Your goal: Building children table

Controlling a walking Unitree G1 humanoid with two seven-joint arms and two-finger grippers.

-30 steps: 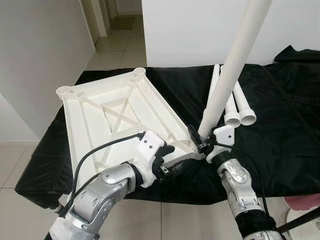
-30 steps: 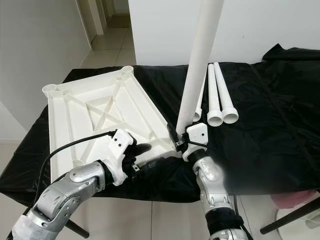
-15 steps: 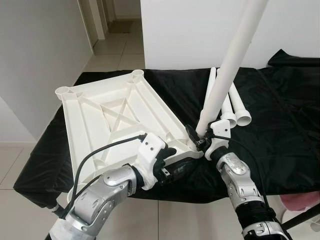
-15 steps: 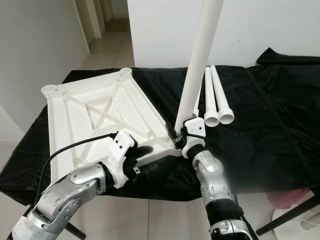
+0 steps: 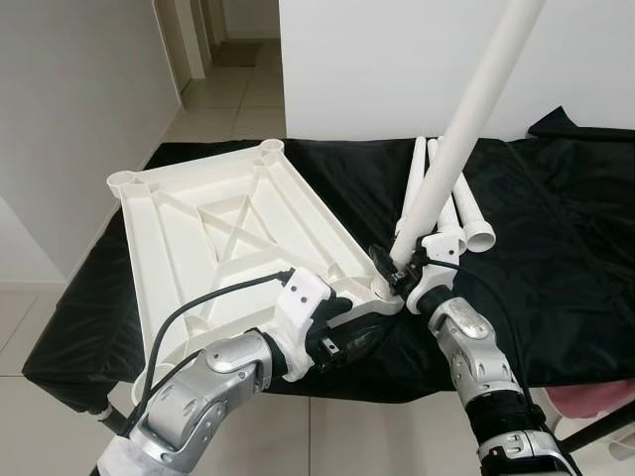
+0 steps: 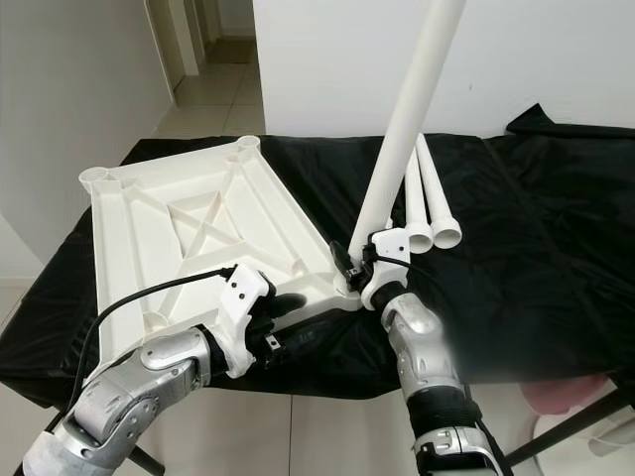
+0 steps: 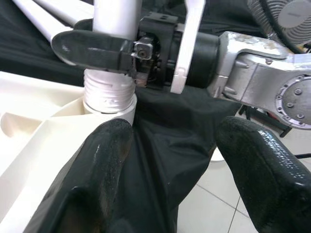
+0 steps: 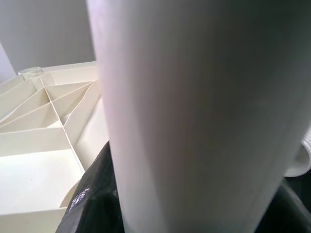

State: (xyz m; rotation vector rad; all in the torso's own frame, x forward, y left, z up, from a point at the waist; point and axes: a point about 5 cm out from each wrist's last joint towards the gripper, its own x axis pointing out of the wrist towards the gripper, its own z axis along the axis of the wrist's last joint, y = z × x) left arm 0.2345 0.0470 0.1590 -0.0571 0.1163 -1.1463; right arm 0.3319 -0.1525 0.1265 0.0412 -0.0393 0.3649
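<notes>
A white leg [image 5: 466, 129] is held in the right gripper [image 5: 399, 270], its threaded end entered in the corner socket [image 7: 109, 106] at the near right corner of the upturned tabletop [image 5: 228, 233], which lies on the black-draped table [image 5: 556, 248]. The leg is seen leaning toward one o'clock rather than standing square to the socket, and that is judged to be the main risk: if it is turned or pushed at this tilt, the thread may cross or jam, or the end may spring out. A second risk is judged to lie with the tabletop, whose near edge overhangs the table; a sideways load from the leg could slide or tip it if it is not steadied. The right fingers are closed around the leg just above its threads, one finger [image 7: 92, 47] wrapped across the tube. The left gripper [image 5: 342, 337] is placed at the tabletop's near edge, at about seven o'clock from the socket, with its fingers [image 7: 104, 160] spread wide and gripping nothing; one lies against the tabletop just beside the socket, the other over the black cloth. Three spare legs [image 5: 456, 203] lie on the table at about one o'clock from the socket, near the held leg.
</notes>
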